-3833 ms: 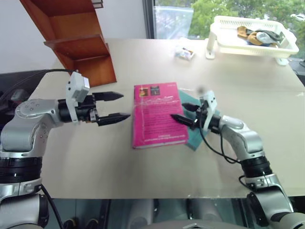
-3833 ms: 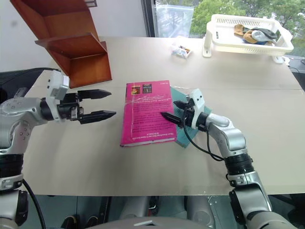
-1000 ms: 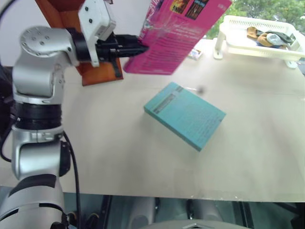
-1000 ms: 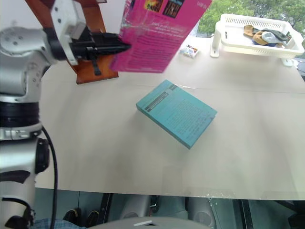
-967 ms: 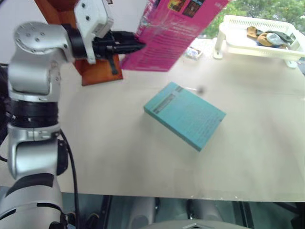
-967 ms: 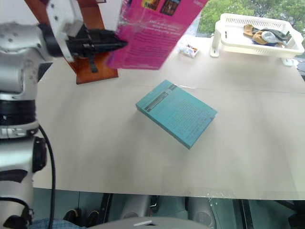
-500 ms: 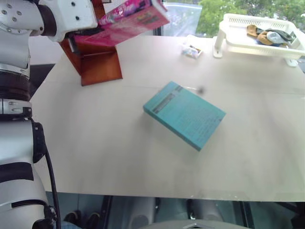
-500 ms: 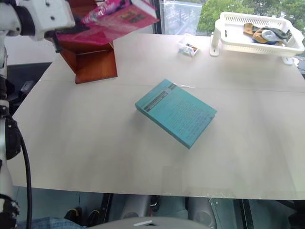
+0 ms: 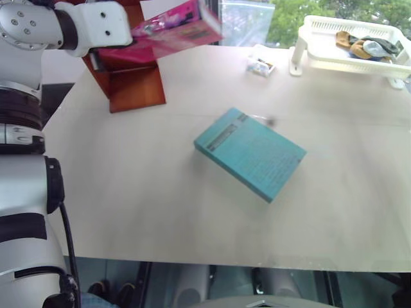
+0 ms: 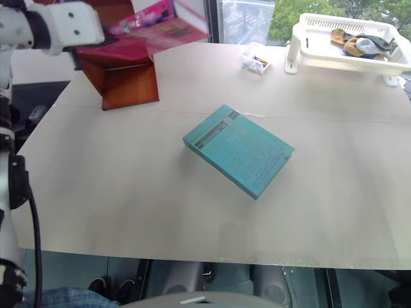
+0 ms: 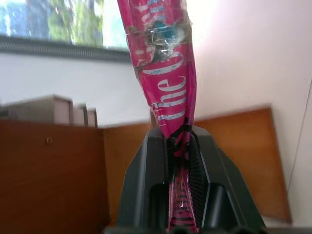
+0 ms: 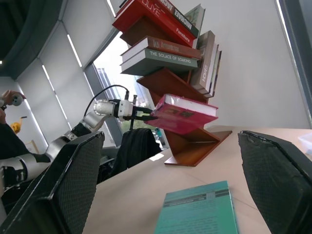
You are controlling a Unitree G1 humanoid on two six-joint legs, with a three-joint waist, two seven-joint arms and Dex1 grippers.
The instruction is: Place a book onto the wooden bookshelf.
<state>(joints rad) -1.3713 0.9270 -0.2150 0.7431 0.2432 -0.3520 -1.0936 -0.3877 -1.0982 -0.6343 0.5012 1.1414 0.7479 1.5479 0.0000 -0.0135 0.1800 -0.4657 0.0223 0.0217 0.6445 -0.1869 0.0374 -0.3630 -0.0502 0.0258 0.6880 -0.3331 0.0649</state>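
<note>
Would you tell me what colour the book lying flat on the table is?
The book on the table is teal, clearest in the right eye view.

bright window daylight; mild motion blur

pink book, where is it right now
The book is off the table at the far left of the head views, clamped in the left gripper and held nearly flat at the lower tiers of the wooden bookshelf.

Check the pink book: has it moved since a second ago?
Yes. The pink book has tipped flatter and swung left toward the wooden bookshelf.
</note>
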